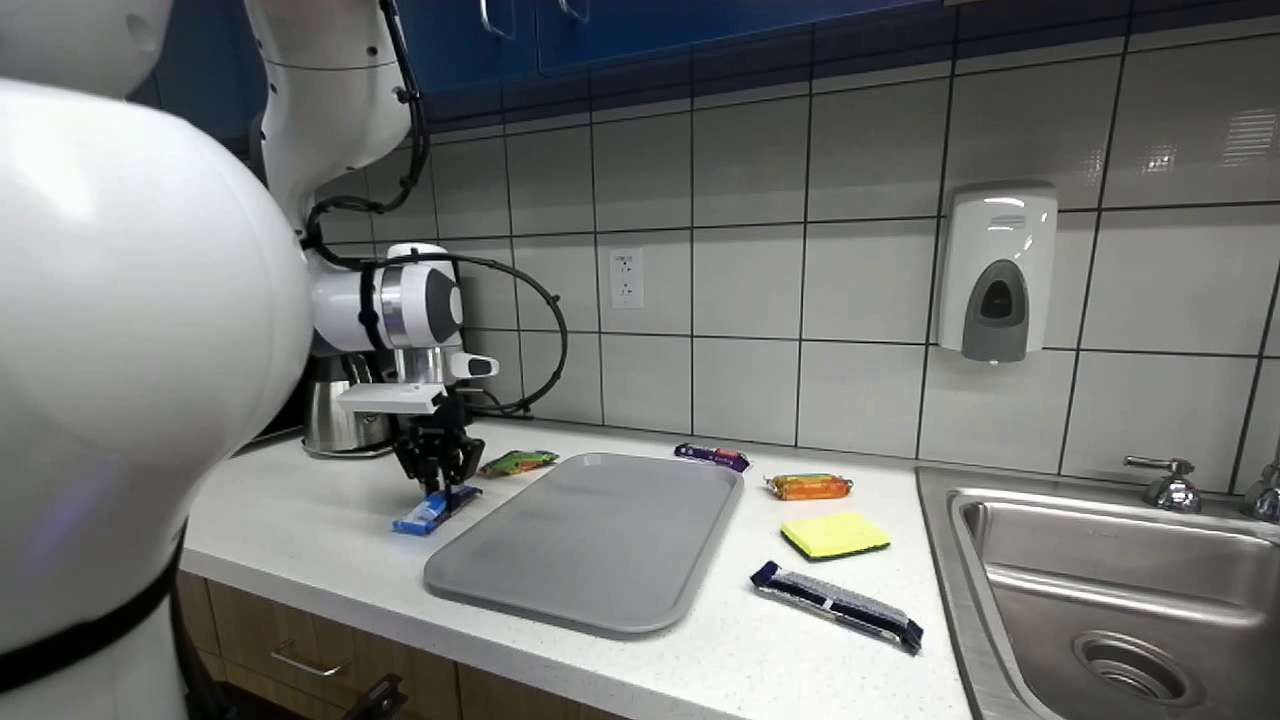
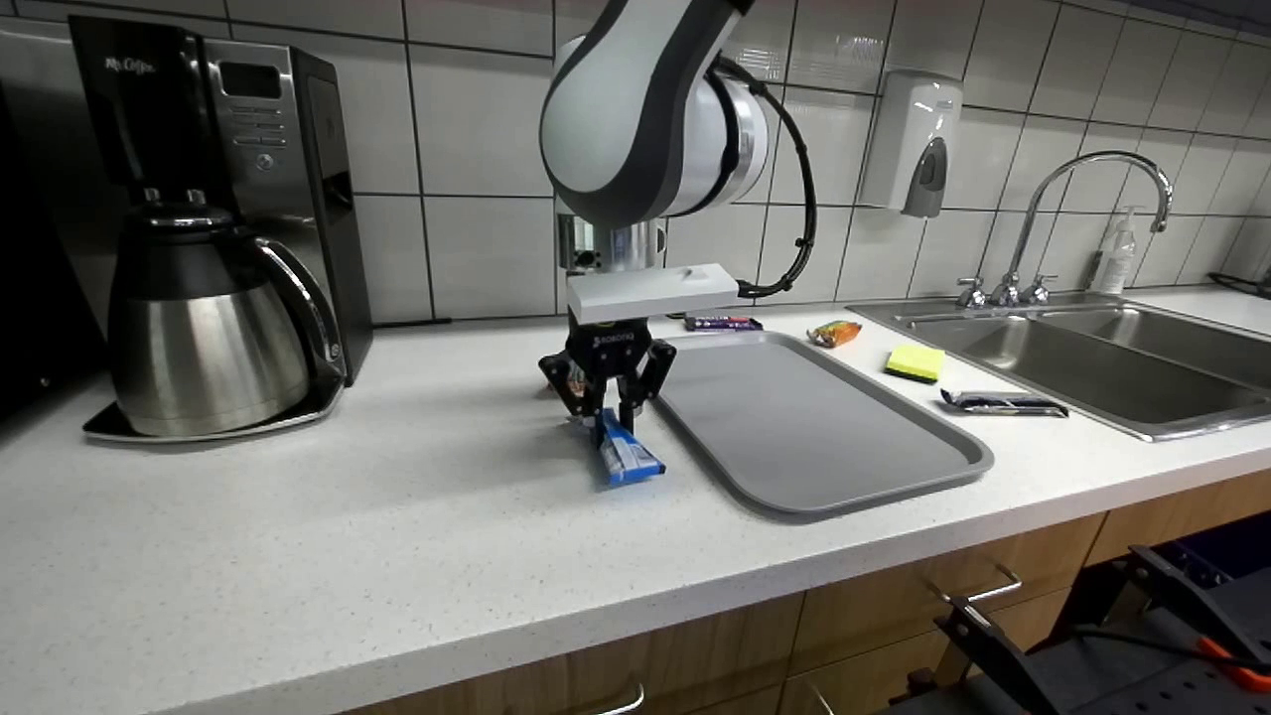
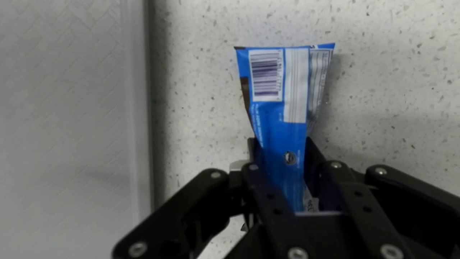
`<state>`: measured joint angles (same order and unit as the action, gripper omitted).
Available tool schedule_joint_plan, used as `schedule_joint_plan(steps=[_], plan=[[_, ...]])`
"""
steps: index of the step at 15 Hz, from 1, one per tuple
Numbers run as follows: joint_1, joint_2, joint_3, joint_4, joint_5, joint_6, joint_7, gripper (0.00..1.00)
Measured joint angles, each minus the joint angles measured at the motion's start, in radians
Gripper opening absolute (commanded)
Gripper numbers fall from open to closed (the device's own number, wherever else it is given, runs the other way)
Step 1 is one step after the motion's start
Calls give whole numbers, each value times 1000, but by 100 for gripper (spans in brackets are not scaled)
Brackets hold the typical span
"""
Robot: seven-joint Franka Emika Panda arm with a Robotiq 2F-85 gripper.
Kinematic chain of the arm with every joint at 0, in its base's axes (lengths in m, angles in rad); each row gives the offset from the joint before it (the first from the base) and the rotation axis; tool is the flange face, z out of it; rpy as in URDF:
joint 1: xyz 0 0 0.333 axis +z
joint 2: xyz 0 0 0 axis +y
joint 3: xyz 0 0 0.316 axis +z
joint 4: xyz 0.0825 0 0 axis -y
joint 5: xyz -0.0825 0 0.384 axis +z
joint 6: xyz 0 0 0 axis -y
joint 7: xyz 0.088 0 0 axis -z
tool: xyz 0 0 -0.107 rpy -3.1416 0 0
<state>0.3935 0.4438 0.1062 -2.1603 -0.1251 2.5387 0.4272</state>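
Your white counter (image 2: 298, 556) runs from the steel sink (image 1: 1110, 590) set into it across to the coffee maker (image 2: 268, 179), which stands by the counter's back edge and reads "Mr. Coffee" on its top front. The gray tray (image 2: 814, 417) lies between them, its near end close to the counter's front edge. Your black gripper (image 2: 614, 429), lettered "ROBOTIQ" in an exterior view, hangs low between coffee maker and tray, just outside the tray's long rim; toward the coffee maker you have a wide stretch of counter, toward the rim only a narrow strip. It is clamped on the blue packet (image 3: 275, 118), pinching it from both sides at the counter's surface, well back from the front edge. In the wrist view you can see the packet's barcode (image 3: 266, 77); the fine print is too small to read. A dark bar (image 1: 840, 607) lies by the sink's rim, with a yellow sponge (image 1: 833, 535) near it. A purple bar (image 1: 712, 457) sits at the tray's back corner on the sink side, an orange packet (image 1: 808, 487) near it, and a green packet (image 1: 518, 462) by the tray's other back corner; their lettering is too small to make out.
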Motion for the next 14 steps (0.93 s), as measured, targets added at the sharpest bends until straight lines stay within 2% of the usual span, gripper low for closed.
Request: schedule_joint_plan(steps=[8,14], plan=[[-18,-119,14,-14,54,-45,-49,6],[-63,-224,19,-62,95,-117,-127,5]])
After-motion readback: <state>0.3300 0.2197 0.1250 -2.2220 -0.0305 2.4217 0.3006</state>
